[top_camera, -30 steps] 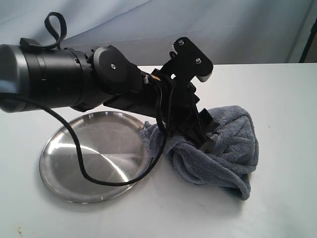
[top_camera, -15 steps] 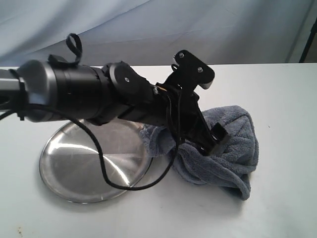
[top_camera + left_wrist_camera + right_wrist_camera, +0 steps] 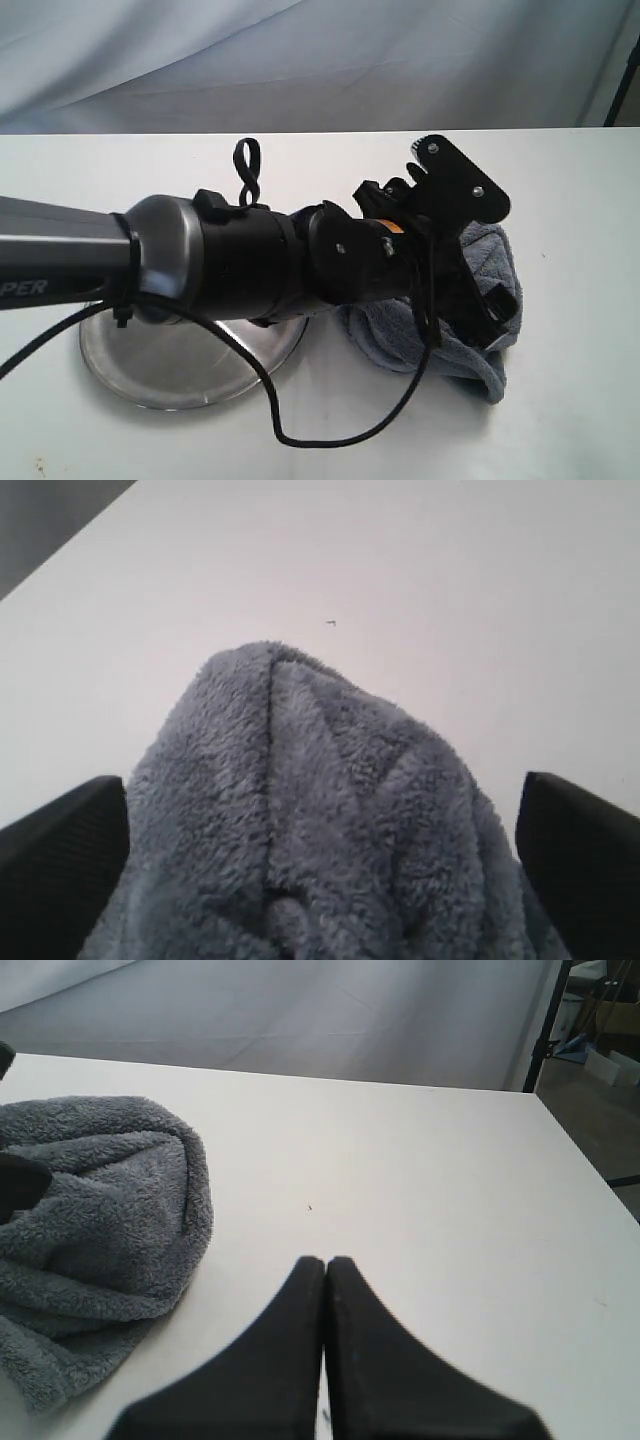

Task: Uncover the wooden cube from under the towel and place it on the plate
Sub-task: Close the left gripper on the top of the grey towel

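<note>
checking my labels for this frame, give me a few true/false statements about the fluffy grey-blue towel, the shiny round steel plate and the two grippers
1. The left gripper is open, with the fluffy grey-blue towel between its fingers. True.
2. A pale wooden cube lies in plain sight on the round shiny steel plate. False: no cube shows in any view.
3. The right gripper is shut and empty, over bare table. True.
4. The towel is spread out flat. False: it is bunched in a thick heap.
</note>
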You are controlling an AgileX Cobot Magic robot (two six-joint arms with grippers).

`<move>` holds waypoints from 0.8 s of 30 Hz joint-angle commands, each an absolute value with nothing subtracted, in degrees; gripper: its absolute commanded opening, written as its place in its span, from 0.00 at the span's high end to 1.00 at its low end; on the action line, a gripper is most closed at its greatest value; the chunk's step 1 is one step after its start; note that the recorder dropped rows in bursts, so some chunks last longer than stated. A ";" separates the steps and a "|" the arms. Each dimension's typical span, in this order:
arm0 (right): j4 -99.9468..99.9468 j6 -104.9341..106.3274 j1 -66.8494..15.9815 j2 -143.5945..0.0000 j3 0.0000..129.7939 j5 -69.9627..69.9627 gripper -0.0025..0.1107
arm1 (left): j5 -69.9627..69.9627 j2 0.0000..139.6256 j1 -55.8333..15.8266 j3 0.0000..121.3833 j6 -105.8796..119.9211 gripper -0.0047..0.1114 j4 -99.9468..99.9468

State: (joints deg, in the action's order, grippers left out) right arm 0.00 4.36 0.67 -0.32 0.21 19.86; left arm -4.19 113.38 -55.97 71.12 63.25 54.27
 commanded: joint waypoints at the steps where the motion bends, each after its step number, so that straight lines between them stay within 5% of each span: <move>1: -0.44 4.22 0.51 0.00 0.00 19.66 0.98 | -5.78 115.82 -56.53 74.91 61.62 0.06 55.13; 10: -0.44 4.22 0.51 0.00 0.00 19.66 0.98 | -2.98 124.73 -56.29 85.58 60.82 0.06 56.79; 24: -0.44 4.22 0.51 0.00 0.00 19.66 0.98 | -3.45 127.19 -54.82 86.16 58.99 0.06 56.38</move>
